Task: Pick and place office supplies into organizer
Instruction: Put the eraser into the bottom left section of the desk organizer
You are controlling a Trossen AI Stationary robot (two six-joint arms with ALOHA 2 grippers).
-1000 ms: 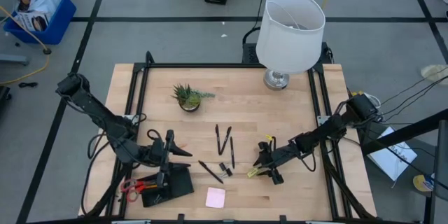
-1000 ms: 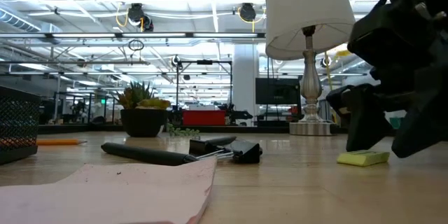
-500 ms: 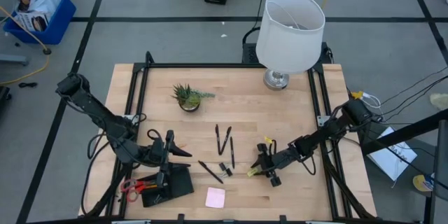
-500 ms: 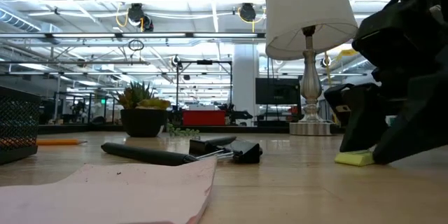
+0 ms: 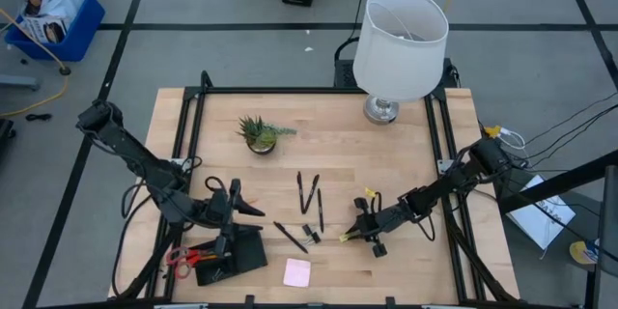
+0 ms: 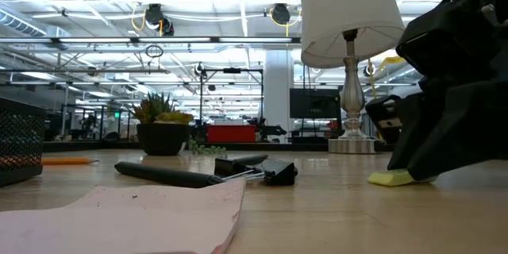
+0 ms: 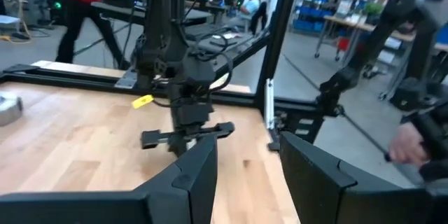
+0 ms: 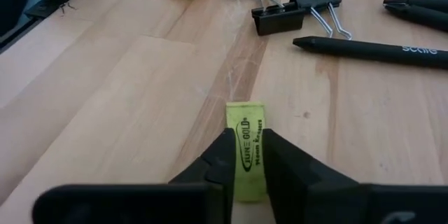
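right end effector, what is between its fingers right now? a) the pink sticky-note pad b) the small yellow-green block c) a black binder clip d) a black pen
b: in the right wrist view the right end effector has its fingers on either side of the small yellow-green block, which lies on the table; the binder clips and black pens lie apart, farther off.

Bright overhead strip lighting, blurred near foreground
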